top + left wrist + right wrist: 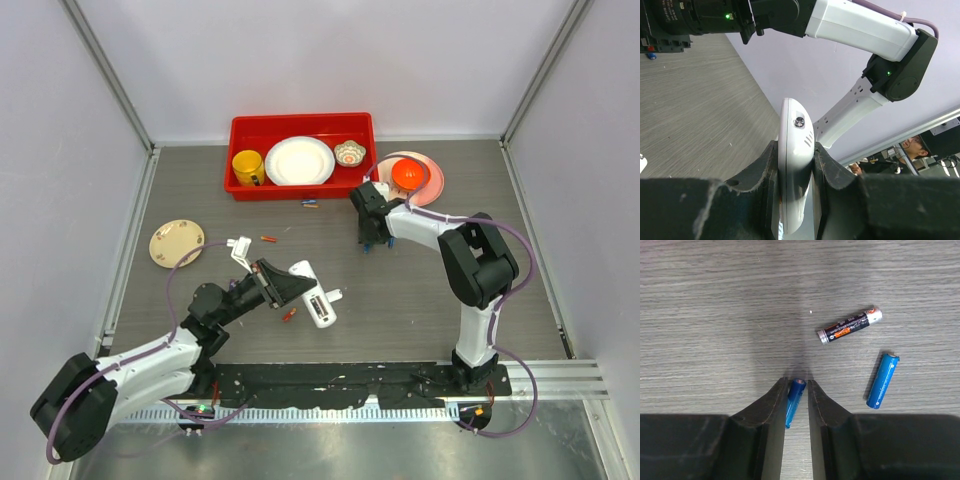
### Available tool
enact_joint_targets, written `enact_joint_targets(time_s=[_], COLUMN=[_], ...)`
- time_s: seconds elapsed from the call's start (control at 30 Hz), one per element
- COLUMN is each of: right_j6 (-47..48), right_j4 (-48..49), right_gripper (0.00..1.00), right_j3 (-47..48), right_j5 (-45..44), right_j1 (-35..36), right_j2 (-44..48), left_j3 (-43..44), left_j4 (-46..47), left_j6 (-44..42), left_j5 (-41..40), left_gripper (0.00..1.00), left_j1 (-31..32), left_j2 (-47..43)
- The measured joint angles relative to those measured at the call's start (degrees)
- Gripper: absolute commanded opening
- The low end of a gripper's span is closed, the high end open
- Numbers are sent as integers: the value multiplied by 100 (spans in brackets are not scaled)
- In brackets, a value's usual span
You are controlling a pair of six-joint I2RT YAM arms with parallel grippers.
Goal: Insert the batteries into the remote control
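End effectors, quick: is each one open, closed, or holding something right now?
Left end effector: closed on the remote control.
Right end effector: straddling a blue battery; gripped or not, cannot tell.

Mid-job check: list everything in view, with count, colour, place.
remote control: one, white, in left gripper
blue batteries: two, blue, under right gripper
black battery: one, black-orange, beside them
red batteries: two, red, mid-table
bin: one, red, far centre
other batteries: two, tiny, near bin
mug, white plate, small bowl: one each; yellow, white, patterned; in bin
pink plate: one, right of bin, orange bowl on it
beige plate: one, far left
white piece: one, right of remote control
left gripper: shut on remote control
right gripper: around one blue battery, grip unclear
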State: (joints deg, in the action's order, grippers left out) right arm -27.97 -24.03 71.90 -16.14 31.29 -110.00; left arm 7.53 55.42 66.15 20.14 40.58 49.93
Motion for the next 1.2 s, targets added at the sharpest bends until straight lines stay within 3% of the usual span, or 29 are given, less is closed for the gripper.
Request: enact_joint_targets(time_s=[0.27, 0.43, 0.53, 0.67, 0.83, 1.0, 1.2], right_j6=[20, -66, -138, -149, 74, 221, 313], right_j4=[7, 92, 186, 334, 651, 511, 400], right_gripper=[2, 1, 1, 1, 1, 1, 1], right_j3=[9, -267, -769, -1443, -1945, -2234, -2461], right_j5=[35, 90, 131, 144, 188, 466, 686], right_j1=[-2, -2, 26, 332, 1427, 1880, 2146], right_j2=[0, 304, 1060, 2767, 4728, 5624, 5989], left_j3=[0, 0, 0, 17, 214, 503, 745], left_j4=[2, 48, 125, 341, 957, 1554, 1613], left_j6=[-17, -15, 11, 118, 323, 715, 1104], left_j5=[0, -2, -2, 0, 24, 20, 17], left_gripper=[0, 0, 0, 0, 0, 0, 0], left_j1=[0, 0, 0, 0, 0, 0, 2], left_j2=[28, 192, 417, 896, 1915, 2973, 3768])
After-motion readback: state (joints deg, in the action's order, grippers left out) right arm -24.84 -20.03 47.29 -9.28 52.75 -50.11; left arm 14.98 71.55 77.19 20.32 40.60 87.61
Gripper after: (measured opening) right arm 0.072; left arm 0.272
